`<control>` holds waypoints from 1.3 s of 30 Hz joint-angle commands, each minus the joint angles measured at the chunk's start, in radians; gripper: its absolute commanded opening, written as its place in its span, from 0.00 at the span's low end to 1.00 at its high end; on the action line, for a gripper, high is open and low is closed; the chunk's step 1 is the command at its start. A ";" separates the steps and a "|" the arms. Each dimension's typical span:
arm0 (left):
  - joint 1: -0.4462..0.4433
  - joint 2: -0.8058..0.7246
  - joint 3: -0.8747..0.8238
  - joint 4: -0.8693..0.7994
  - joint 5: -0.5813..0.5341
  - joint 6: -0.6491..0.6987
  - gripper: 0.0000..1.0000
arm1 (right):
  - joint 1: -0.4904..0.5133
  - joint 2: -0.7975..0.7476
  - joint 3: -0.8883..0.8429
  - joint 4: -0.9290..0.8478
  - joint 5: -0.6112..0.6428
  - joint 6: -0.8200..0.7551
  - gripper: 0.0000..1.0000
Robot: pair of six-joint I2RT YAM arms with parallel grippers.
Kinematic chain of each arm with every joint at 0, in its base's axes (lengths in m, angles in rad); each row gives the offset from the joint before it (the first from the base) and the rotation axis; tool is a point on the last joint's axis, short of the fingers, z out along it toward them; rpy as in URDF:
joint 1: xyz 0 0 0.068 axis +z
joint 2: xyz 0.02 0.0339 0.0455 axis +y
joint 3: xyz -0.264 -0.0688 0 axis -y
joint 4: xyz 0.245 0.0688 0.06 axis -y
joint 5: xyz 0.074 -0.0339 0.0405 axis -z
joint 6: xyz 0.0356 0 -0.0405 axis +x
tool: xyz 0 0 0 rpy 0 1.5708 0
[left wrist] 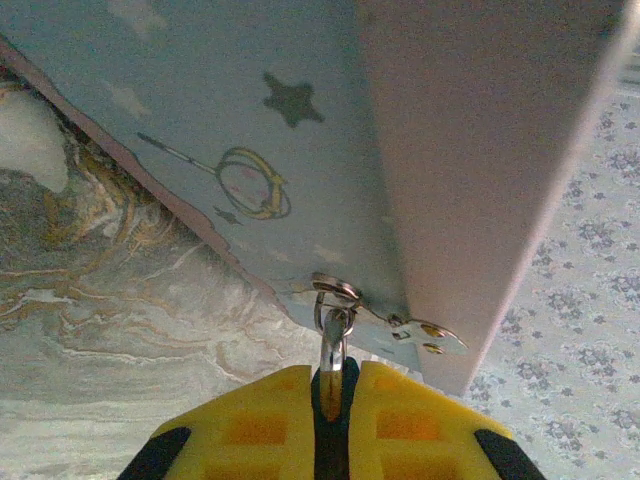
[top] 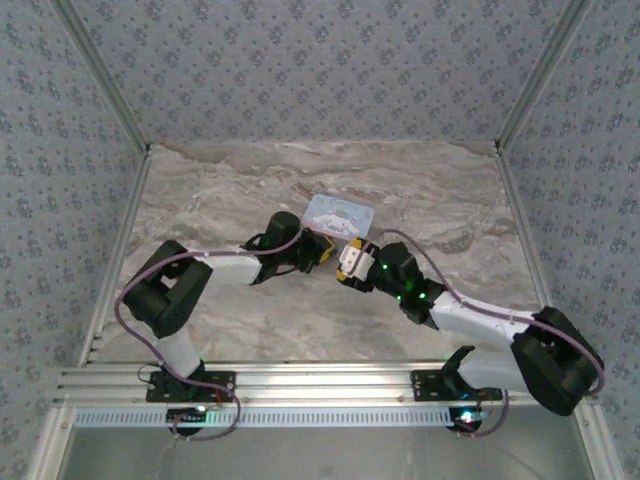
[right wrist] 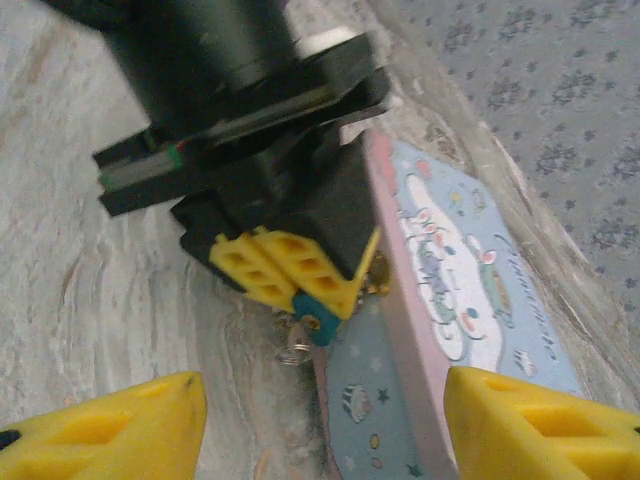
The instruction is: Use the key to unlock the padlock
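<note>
Jaws of the left gripper (left wrist: pixel 332 378), yellow and pressed together at the bottom centre of its wrist view, pinch the tiny blue-and-brass padlock (left wrist: pixel 333 348), whose silvery loop hooks through the clasp of the pale blue cartoon-printed tin box (left wrist: pixel 300 150). The right gripper (right wrist: pixel 320 392) is spread wide, holding nothing.

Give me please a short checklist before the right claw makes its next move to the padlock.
1. Left claw shut on the padlock: ok.
2. Padlock hangs on the tin: ok.
3. Right claw open: ok.
4. Key in the right claw: not ok, it is empty.
5. Where the key lies: cannot tell.
6. Right claw faces the padlock: ok.
</note>
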 commanded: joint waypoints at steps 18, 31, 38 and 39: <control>-0.016 -0.023 0.040 0.048 0.029 -0.039 0.00 | 0.030 0.250 0.035 0.214 0.114 -0.085 0.42; -0.019 -0.009 0.044 0.056 0.037 -0.047 0.00 | 0.031 0.299 0.049 0.271 0.133 -0.074 0.30; -0.020 0.001 0.045 0.064 0.042 -0.054 0.00 | 0.031 0.305 0.055 0.276 0.131 -0.067 0.22; -0.020 0.002 0.045 0.065 0.044 -0.055 0.00 | 0.030 0.307 0.056 0.274 0.135 -0.066 0.20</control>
